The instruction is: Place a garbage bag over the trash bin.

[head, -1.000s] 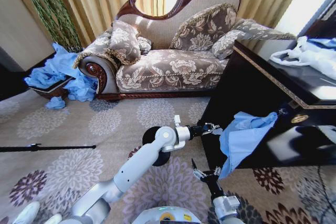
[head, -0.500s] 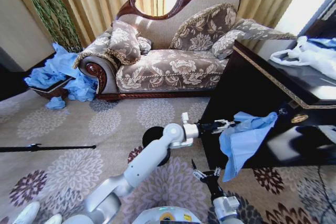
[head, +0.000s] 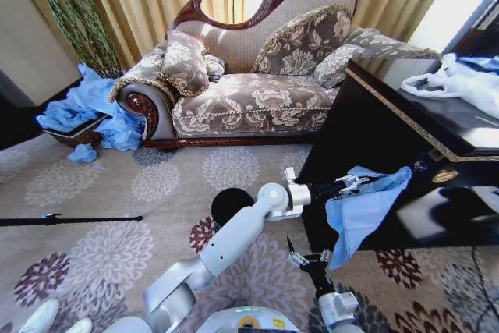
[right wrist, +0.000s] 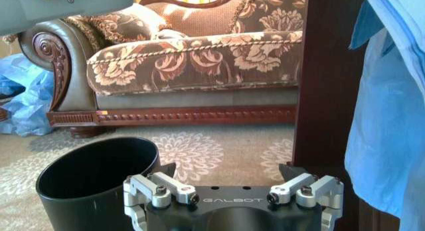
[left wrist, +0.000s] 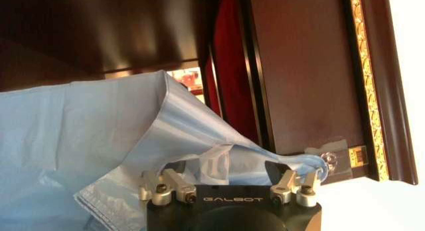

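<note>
Head view: the left claw (head: 352, 185) is seen reached out to the desk's (head: 437, 142) near edge, spread open with the bag's (head: 362, 208) top folds lying between its jaws, nothing yet pinched. The bag is hung from a clear hook below that edge, hanging down the desk's front. The right claw (head: 306, 259) is held low, open and empty, beside the bin (head: 231, 207) on the carpet (head: 117, 193).

Glossy white left arm (head: 234, 238), black GALBOT-marked pincer (left wrist: 229, 183), silver screws

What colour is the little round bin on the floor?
Black; the trash bin shows best in the right wrist view.
</note>
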